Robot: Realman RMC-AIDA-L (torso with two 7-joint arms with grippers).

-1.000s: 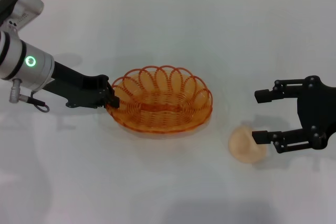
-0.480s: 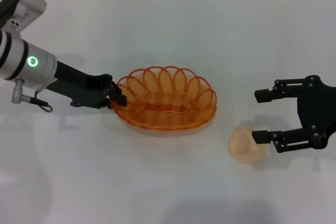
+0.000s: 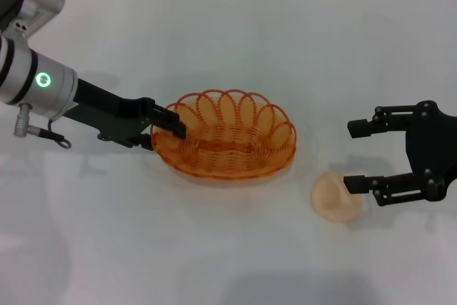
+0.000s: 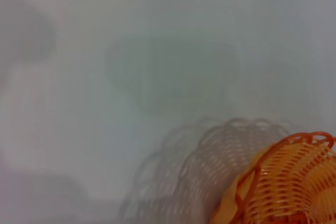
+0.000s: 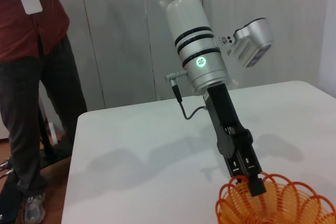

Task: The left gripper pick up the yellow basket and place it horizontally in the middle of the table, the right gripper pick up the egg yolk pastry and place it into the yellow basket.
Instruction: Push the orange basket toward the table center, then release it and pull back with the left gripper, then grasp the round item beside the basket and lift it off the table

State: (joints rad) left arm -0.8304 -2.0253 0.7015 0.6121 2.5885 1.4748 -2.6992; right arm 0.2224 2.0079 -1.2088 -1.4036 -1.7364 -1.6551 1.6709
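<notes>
**Basket being released at its rim, pastry sat beside open fingers**

The jaws of the left gripper [image 3: 168,128] are opening at the left end rim of the yellow basket [image 3: 225,144], one finger seen reaching over the looped edge into the bowl. The jaws of the right gripper [image 3: 357,155] are spread wide, with nothing held. No readable writing or brand is seen; only a green ring light is shown glowing on the silver-grey segment of the left arm [image 3: 43,80].

The left arm is stretched in from the upper left of the head view, angled down towards centre. The right gripper is parked at the right edge, fingers pointed left.

The basket is placed around the centre of the table [image 3: 228,41], its long axis run left to right, opening up. The egg yolk pastry [image 3: 335,196] is sat lower right of the basket, just beside the lower right finger.
</notes>
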